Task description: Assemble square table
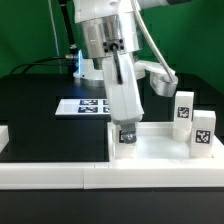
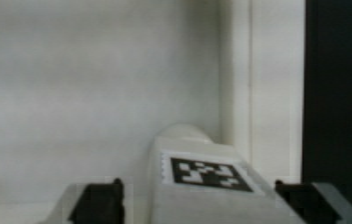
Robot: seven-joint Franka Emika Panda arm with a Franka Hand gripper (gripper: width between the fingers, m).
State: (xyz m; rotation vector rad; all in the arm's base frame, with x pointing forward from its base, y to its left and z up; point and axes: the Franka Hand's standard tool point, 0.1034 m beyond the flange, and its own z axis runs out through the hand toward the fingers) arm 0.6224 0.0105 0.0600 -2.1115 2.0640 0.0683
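Starting at the exterior view's left, we see the black counter (image 1: pixel 30 105) with the marker board (image 1: pixel 85 105) lying flat on it, partly hidden behind the arm. Nearer the camera runs the low white border wall (image 1: pixel 50 172).

At the middle, the end effector (image 1: pixel 127 133) reaches down steeply onto the square tabletop (image 1: pixel 160 145), which lies flat at the front of the counter against the border wall. In our wrist view the fingers (image 2: pixel 96 200) sit on both sides of a tagged white leg (image 2: pixel 205 170), open around it, with the tabletop's pale surface (image 2: pixel 84 80) behind it. The leg's lower end is at or near the slab; we cannot tell whether it touches.

Toward the exterior view's right, 2 more tagged legs stand upright on the slab's far side: 1 behind (image 1: pixel 184 108), 1 in front (image 1: pixel 203 132), just beside each other.
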